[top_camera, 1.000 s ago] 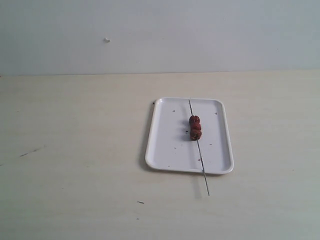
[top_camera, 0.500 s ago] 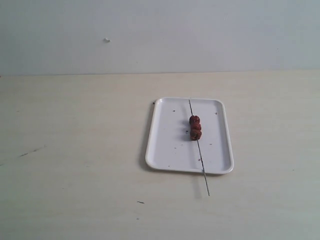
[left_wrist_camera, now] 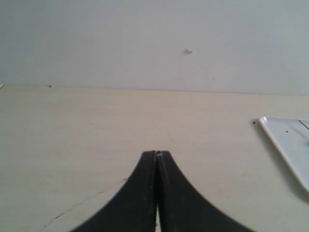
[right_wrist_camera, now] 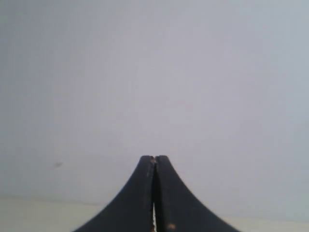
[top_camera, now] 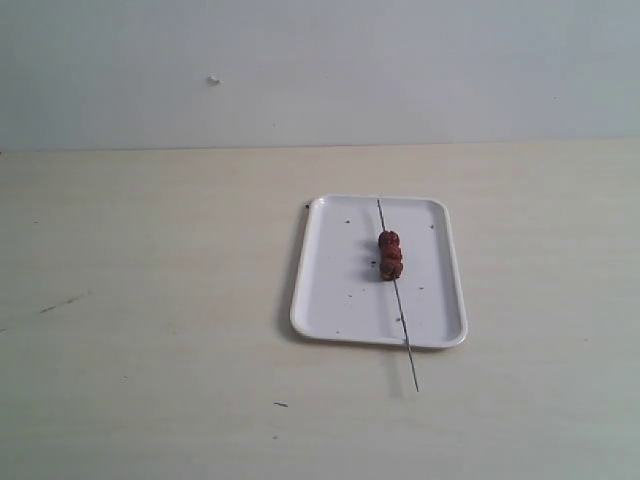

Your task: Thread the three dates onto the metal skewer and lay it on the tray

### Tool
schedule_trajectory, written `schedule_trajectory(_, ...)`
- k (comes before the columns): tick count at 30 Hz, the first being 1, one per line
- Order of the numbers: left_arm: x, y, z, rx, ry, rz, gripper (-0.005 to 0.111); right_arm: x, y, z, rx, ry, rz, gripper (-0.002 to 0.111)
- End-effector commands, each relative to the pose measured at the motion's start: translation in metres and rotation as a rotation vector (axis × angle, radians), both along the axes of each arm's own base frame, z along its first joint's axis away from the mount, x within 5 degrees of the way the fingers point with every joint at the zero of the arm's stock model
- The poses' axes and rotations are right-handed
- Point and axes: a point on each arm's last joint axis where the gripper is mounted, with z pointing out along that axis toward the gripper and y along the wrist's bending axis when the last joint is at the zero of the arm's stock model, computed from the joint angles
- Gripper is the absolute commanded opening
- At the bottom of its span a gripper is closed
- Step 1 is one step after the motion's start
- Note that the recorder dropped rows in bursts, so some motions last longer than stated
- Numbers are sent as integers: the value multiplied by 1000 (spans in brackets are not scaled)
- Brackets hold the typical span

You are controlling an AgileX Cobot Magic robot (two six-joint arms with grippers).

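Well, the metal skewer (top_camera: 399, 300) lies far-to-near across the tray (top_camera: 335, 280), three dates (top_camera: 390, 255) threaded, near tip overhanging; both arms' jaws are pressed together, empty, tray right of the left pair.

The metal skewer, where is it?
Exterior view: the metal skewer lies across the tray, right of centre, carrying the dates, its near end overhanging the rim.

left wrist view: tray (left_wrist_camera: 289, 140) cut by edge | exterior view: dates (top_camera: 390, 255) too small to separate
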Motion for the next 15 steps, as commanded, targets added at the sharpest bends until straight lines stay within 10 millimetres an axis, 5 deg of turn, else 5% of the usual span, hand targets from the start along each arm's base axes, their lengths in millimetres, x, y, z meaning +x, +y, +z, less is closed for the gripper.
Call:
schedule_trajectory(1,0,0,-1,2,-1,0,0,-15,-17,-16,121,-44,-183,0)
schedule_trajectory(9,0,0,-1,2,-1,0,0,-14,-22,-26,138,-21,-233,0)
schedule_trajectory(15,0,0,-1,2,-1,0,0,-11,-6,-26,-41,-25,-91,0)
